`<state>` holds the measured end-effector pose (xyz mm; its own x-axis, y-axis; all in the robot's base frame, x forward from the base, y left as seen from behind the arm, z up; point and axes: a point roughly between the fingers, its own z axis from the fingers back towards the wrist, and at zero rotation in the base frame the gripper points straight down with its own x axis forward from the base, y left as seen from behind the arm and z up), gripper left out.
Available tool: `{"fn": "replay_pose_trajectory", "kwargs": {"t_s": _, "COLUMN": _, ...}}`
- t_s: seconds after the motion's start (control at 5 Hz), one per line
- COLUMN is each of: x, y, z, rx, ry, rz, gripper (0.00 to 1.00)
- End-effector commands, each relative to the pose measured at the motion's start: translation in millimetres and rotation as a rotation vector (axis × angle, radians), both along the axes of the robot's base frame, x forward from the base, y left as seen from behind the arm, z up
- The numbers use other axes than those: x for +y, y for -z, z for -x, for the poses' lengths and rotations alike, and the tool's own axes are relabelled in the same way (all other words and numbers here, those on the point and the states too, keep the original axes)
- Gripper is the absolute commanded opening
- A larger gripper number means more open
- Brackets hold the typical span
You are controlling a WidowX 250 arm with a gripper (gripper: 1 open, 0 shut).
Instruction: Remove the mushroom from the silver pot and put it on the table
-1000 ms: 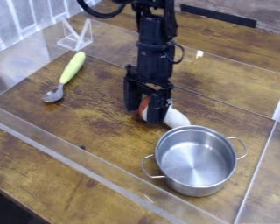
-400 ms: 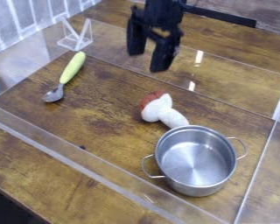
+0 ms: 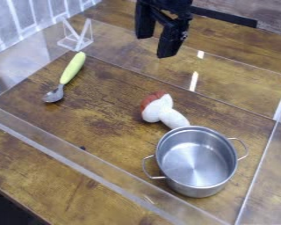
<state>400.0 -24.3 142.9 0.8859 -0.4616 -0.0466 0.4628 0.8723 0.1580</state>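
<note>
Presently we note mushroom point(image 3: 158, 108) lying on table point(image 3: 102, 110), just beside empty silver pot point(image 3: 198, 160); gripper point(image 3: 158, 37) overhead, jaws apart, holding nothing.

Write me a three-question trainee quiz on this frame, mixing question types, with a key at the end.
1. True or false: the mushroom is inside the silver pot.
2. Multiple choice: the gripper is A) shut on the mushroom, B) open and empty above the table, C) resting in the pot.
3. Short answer: what lies at the left, away from the pot?

Key
1. False: it lies on its side on the table, just beside the pot's rim, and the pot is empty.
2. B
3. The spoon with the yellow-green handle.
</note>
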Motion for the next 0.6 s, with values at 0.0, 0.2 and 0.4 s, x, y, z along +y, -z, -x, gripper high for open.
{"fn": "replay_pose_trajectory", "kwargs": {"t_s": 0.0, "x": 0, "y": -20.1, "z": -3.9, "rx": -0.098, "ry": 0.024, "rz": -0.001, "gripper": 1.00}}
{"fn": "replay_pose_trajectory", "kwargs": {"t_s": 0.2, "x": 2, "y": -14.3, "z": -9.3, "rx": -0.116, "ry": 0.041, "rz": -0.005, "gripper": 1.00}}
{"fn": "replay_pose_trajectory", "kwargs": {"t_s": 0.4, "x": 4, "y": -11.7, "z": -14.0, "rx": -0.136, "ry": 0.058, "rz": -0.010, "gripper": 1.00}}
